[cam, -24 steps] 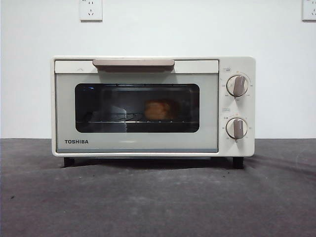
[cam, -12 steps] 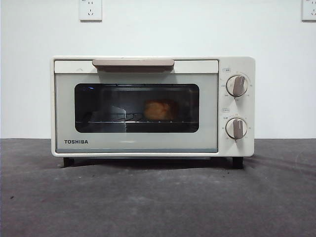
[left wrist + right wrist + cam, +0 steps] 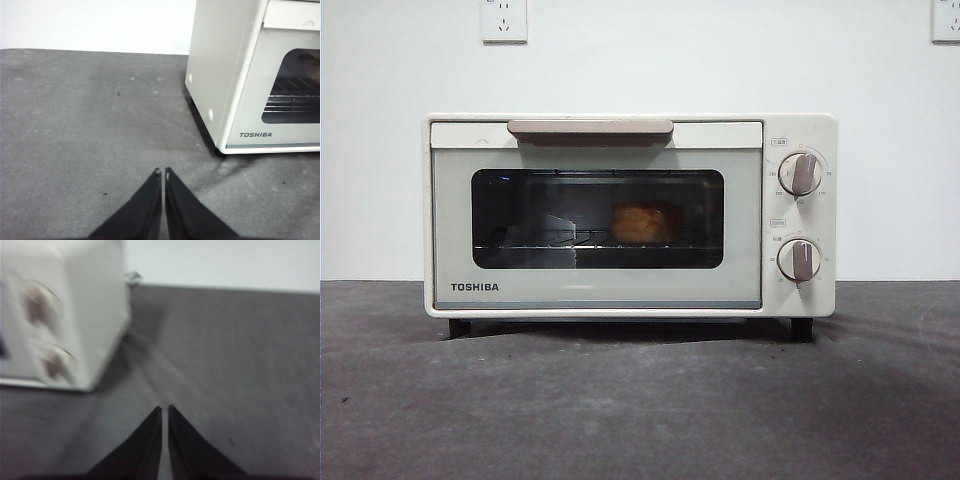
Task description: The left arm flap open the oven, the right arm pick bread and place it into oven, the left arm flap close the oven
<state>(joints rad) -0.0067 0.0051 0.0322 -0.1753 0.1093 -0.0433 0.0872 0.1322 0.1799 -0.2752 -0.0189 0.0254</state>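
Behind the shut glass door of the oven [image 3: 630, 215], the bread [image 3: 642, 222] is seen resting on the wire rack. It is judged light and crushable, best held gently across its sides. Left end effector [image 3: 163, 173] and right end effector [image 3: 165, 410] are closed and empty above the counter [image 3: 640, 400].

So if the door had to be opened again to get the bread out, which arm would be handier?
Probably the left. The oven door is shut with the bread on its rack. The left claw, shut, faces the door side; the right claw, also shut, sits off by the knobs.
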